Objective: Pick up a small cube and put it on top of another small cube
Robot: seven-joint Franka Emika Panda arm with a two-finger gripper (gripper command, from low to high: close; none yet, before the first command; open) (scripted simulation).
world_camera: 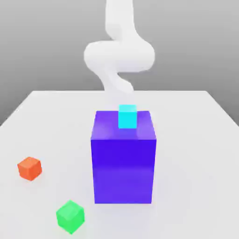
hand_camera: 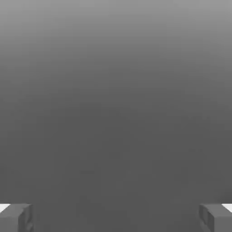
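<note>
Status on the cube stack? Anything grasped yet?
Done: nothing stacked small-on-small. The cyan cube sits atop the big blue block; the orange cube and green cube lie apart on the table. In hand: nothing; the end effector is open. Left: pick, carry, place.

Soft, even light washed the white table (world_camera: 196, 140), shadows stayed faint, and the pale arm (world_camera: 119, 53) looked blurred.
</note>
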